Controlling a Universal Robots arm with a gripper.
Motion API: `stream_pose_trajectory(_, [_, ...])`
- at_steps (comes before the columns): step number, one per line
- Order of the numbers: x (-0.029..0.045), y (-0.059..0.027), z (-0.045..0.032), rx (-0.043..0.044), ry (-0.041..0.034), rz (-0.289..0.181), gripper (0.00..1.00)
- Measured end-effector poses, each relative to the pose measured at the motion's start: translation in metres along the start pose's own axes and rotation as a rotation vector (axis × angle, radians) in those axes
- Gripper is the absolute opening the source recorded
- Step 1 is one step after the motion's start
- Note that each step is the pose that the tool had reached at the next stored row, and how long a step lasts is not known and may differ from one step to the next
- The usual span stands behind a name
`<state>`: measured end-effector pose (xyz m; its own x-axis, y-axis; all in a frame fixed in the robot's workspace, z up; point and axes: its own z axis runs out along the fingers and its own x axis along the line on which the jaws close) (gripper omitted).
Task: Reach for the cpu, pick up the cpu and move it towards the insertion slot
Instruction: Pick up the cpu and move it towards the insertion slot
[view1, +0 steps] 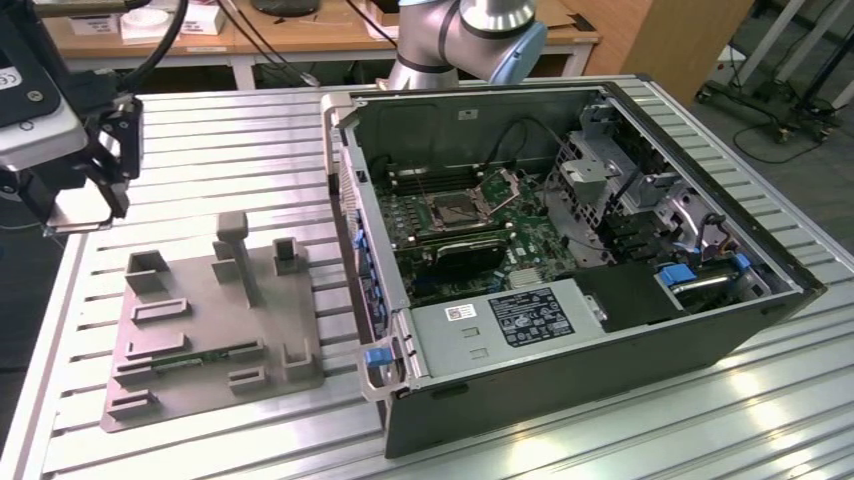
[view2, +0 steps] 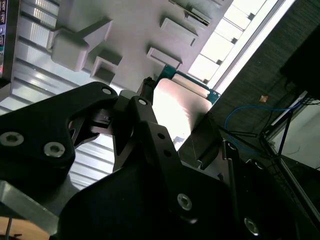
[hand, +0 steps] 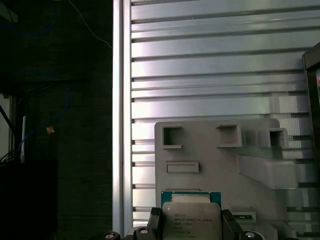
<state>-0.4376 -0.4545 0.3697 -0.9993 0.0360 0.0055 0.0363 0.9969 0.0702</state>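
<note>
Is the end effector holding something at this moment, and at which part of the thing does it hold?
Yes. The end effector holds the cpu, clamped at two opposite side edges of the chip.

You're looking across a ribbed metal table (view1: 200, 130), and its slats throw back bright light along the near edge. Behind it you've got a wooden desk (view1: 320, 35) with dark cables (view1: 287, 58) hanging down its front. A tall wooden panel (view1: 667, 40) stands beside the desk on the exterior view's right. Past the table's rim, the second wrist view gives you dark, textured floor (view2: 260, 65), with a thin blue cable (view2: 245, 108) looping over it.
</note>
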Motion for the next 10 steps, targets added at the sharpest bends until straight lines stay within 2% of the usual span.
stream_pose_trajectory(10, [0.0,0.0006,-0.0085,0.0,0.0,0.0,0.54])
